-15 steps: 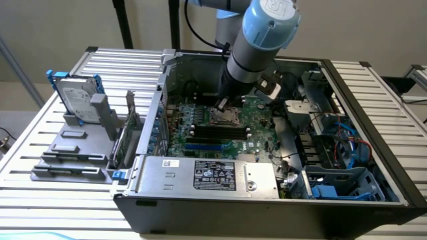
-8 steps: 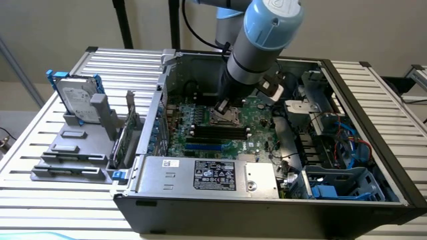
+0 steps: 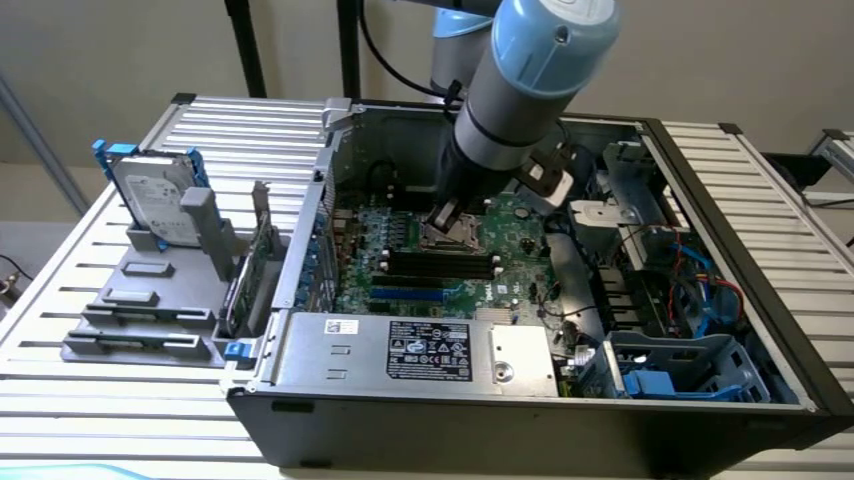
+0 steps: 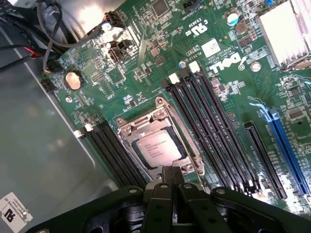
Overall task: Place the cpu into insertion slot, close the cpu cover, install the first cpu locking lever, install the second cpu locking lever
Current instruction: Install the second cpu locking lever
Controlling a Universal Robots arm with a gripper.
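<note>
Black gripper (image 4: 170,187) linkages sit nearest the wrist camera, the two fingers (image 4: 165,177) pressed together with no gap and nothing between them: clenched, empty. Their tips hang just at one edge of the insertion slot (image 4: 127,127), close over the metal rim (whether they actually touch it I cannot tell).

Within the socket lies the cpu (image 4: 159,147), flat, its silvery-grey top showing through the window of the cpu cover (image 4: 187,143), which lies down flat around it as a thin metal frame. So the chip is seated and the cover is closed over it.

Long black memory slots (image 4: 218,131) run parallel just beside one edge of the socket, and a second set (image 4: 109,150) hugs the opposite edge, so the room on those two sides is narrow. A blue expansion slot (image 4: 286,145) lies farther out towards the green board (image 4: 146,53) edge, well apart from the socket. A ribbed silver heatsink (image 4: 284,29) occupies one corner of the board.

From the exterior view, the arm (image 3: 527,90) reaches down into the open computer case (image 3: 534,420), the gripper (image 3: 451,213) low over the socket (image 3: 451,235) near the middle of the board. The case walls hem the board on all sides; a grey power supply (image 3: 400,350) fills the near edge, and drive cages with blue cables (image 3: 694,290) crowd the exterior view's right. Outside the case, on the slatted table (image 3: 80,400) at the exterior view's left, a hard drive (image 3: 154,200) stands upright in a grey holder.
</note>
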